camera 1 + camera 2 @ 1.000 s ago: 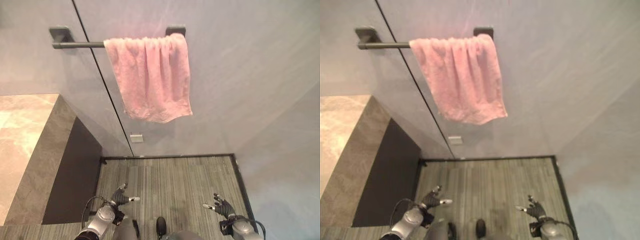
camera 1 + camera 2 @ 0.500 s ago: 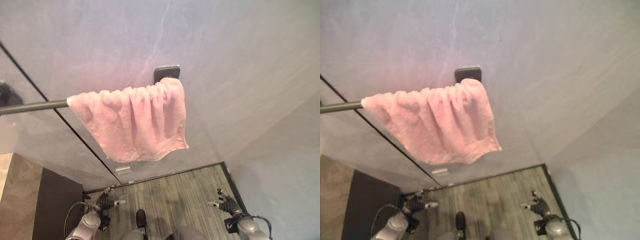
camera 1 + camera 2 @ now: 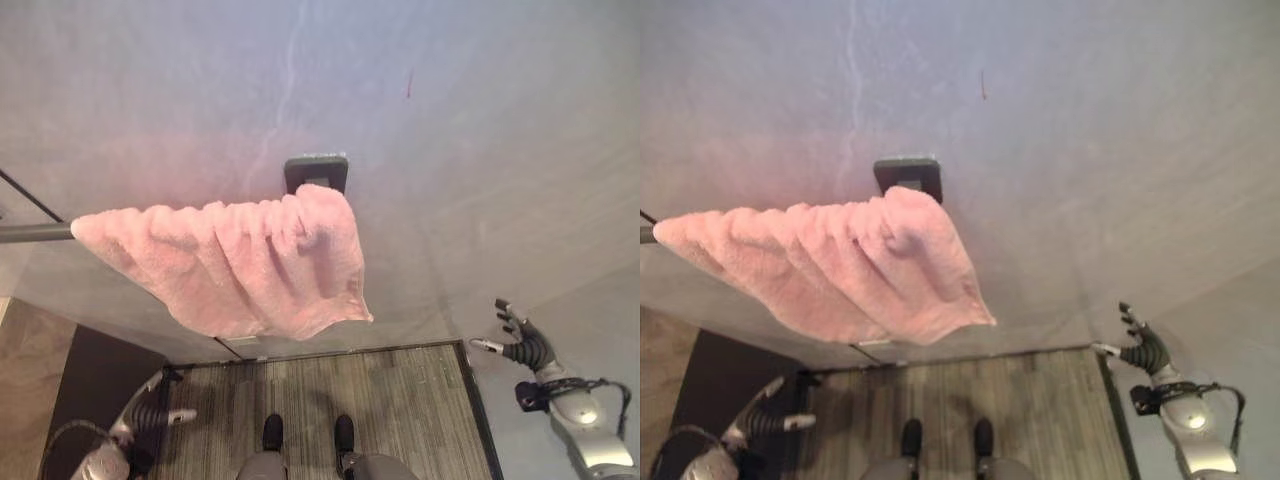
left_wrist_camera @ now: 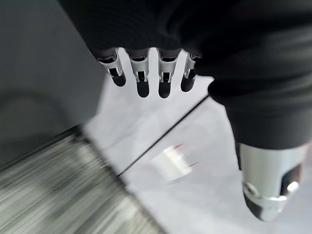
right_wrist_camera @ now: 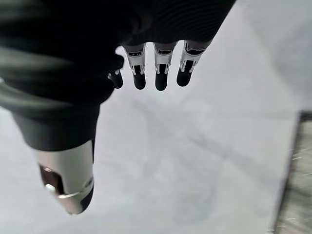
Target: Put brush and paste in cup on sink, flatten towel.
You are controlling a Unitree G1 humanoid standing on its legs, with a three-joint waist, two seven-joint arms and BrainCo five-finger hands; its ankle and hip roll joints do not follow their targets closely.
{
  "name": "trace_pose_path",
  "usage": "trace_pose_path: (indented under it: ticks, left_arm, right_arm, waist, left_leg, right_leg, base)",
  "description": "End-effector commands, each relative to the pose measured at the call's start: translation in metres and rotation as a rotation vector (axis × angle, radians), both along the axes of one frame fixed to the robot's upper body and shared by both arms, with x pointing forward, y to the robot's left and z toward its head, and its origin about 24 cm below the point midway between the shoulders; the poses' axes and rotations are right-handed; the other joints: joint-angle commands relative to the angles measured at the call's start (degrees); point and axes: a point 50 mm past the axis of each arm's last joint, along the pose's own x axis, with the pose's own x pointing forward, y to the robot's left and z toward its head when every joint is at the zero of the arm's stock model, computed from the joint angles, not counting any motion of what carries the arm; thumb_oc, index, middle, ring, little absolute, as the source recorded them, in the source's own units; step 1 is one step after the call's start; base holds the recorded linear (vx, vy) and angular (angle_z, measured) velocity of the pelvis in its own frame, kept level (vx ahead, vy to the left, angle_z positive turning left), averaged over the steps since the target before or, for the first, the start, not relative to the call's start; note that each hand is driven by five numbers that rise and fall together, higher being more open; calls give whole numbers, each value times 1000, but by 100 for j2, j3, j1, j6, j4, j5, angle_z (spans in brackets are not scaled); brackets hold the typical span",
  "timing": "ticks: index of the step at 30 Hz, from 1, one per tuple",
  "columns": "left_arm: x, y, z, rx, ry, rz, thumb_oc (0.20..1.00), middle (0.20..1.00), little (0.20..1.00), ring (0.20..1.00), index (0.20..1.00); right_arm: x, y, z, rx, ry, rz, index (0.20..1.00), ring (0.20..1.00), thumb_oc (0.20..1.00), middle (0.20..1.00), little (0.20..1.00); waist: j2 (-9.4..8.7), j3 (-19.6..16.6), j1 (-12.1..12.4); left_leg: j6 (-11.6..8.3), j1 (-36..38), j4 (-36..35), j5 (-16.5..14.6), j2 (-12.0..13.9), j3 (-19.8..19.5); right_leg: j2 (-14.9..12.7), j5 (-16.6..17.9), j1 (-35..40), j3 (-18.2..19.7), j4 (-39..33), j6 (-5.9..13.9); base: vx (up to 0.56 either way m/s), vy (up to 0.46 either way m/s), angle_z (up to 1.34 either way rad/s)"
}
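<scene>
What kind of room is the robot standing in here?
Most likely a bathroom. A pink towel hangs bunched on a dark wall rail with a square mount, against a pale marble-like wall, above a striped grey floor.

I see one task item: a pink terry towel [image 3: 235, 270] hanging over a dark rail on the far grey wall. It sits bunched at the rail's right end, just below the dark wall bracket. The cloth is gathered in vertical folds along the top, not spread flat. Its lower edge runs slanted, lowest near the middle. It hangs free above the floor, with neither hand touching it.
</scene>
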Motion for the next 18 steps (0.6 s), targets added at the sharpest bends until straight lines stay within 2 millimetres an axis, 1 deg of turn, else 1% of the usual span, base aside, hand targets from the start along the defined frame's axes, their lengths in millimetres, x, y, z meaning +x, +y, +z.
trace_pose_path:
  ticks: [1,2,3,5,6,7,8,10,11,12,13,14,15,17,18]
  left_arm:
    - [33,10,60,77,-193,-151,1000,1000,1000,1000,1000]
    - [32,10,60,77,-193,-150,1000,1000,1000,1000,1000]
    - [34,14,73,92,-200,-197,1000,1000,1000,1000,1000]
    - [35,17,87,99,-211,-228,1000,1000,1000,1000,1000]
    - [35,18,93,94,-215,-244,1000,1000,1000,1000,1000]
    - [35,18,94,94,-214,-243,1000,1000,1000,1000,1000]
    - [36,20,103,102,-219,-262,1000,1000,1000,1000,1000]
    - [41,15,116,100,-241,-308,1000,1000,1000,1000,1000]
    - [47,10,121,93,-267,-329,1000,1000,1000,1000,1000]
    - [48,10,121,93,-267,-328,1000,1000,1000,1000,1000]
    - [57,0,133,63,-314,-369,1000,1000,1000,1000,1000]
    - [61,-6,137,62,-325,-403,1000,1000,1000,1000,1000]
    - [66,-17,146,49,-348,-460,1000,1000,1000,1000,1000]
    - [71,-33,153,15,-365,-532,1000,1000,1000,1000,1000]
    - [73,-42,158,0,-380,-576,1000,1000,1000,1000,1000]
  right_arm:
    - [2,-13,34,78,-150,7,1000,1000,1000,1000,1000]
    - [2,-13,34,78,-150,8,1000,1000,1000,1000,1000]
    - [2,-14,38,94,-136,48,1000,1000,1000,1000,1000]
    - [6,-11,43,97,-124,96,1000,1000,1000,1000,1000]
    - [7,-8,45,97,-115,128,1000,1000,1000,1000,1000]
    - [7,-8,45,97,-115,129,1000,1000,1000,1000,1000]
    - [9,-4,47,81,-89,173,1000,1000,1000,1000,1000]
    - [12,2,48,83,-66,220,1000,1000,1000,1000,1000]
    - [20,8,47,76,-58,247,1000,1000,1000,1000,1000]
    - [20,8,47,76,-58,247,1000,1000,1000,1000,1000]
    - [29,17,52,65,-66,285,1000,1000,1000,1000,1000]
    - [33,20,54,75,-71,297,1000,1000,1000,1000,1000]
    - [38,25,57,85,-82,320,1000,1000,1000,1000,1000]
    - [46,28,58,74,-84,324,1000,1000,1000,1000,1000]
    - [51,33,60,68,-91,341,1000,1000,1000,1000,1000]
  waist:
    - [-50,-184,-204]
    - [-49,-178,-212]
    - [45,-275,-265]
    - [99,-364,-231]
    - [106,-407,-211]
    - [102,-405,-215]
    - [105,-459,-170]
    - [92,-489,-122]
    - [72,-498,-83]
    - [71,-494,-84]
    - [55,-486,-53]
    - [48,-482,-48]
    - [44,-480,-42]
    - [26,-468,-30]
    - [20,-459,-24]
  left_leg:
    - [-226,44,0,338,381,974]
    - [-226,53,-4,339,381,969]
    - [-231,184,-104,284,335,1023]
    - [-217,275,-144,229,265,1035]
    - [-209,325,-176,201,235,1049]
    - [-208,332,-177,199,233,1052]
    - [-194,366,-178,124,161,1075]
    - [-181,393,-178,86,108,1096]
    - [-166,395,-178,61,63,1091]
    - [-165,397,-178,60,61,1092]
    - [-150,354,-178,48,24,1081]
    - [-148,329,-178,47,5,1074]
    - [-144,294,-178,46,-9,1067]
    - [-140,224,-178,48,-32,1056]
    - [-136,203,-178,54,-39,1051]
  right_leg:
    - [-440,-444,-91,-111,706,639]
    - [-439,-442,-78,-117,698,640]
    - [-547,-373,41,-113,627,707]
    - [-663,-325,144,-99,553,759]
    - [-715,-302,191,-97,511,778]
    - [-717,-299,200,-96,504,780]
    - [-810,-246,253,-93,416,831]
    - [-893,-191,313,-114,342,868]
    - [-942,-146,336,-115,292,898]
    - [-943,-145,338,-114,290,899]
    - [-980,-94,333,-129,261,922]
    - [-991,-78,323,-136,248,933]
    - [-1007,-58,303,-140,230,947]
    - [-1034,-11,258,-140,197,967]
    - [-1037,10,232,-133,194,971]
  base:
    - [-37,125,115]
    - [37,193,126]
    - [68,170,45]
    - [82,204,-5]
    - [50,118,-8]
    - [41,138,2]
    - [26,126,1]
    - [36,141,4]
    - [26,89,0]
    - [5,90,0]
    - [-12,55,-2]
    - [-21,72,0]
    - [-25,49,0]
    - [-34,32,2]
    - [-51,38,-1]
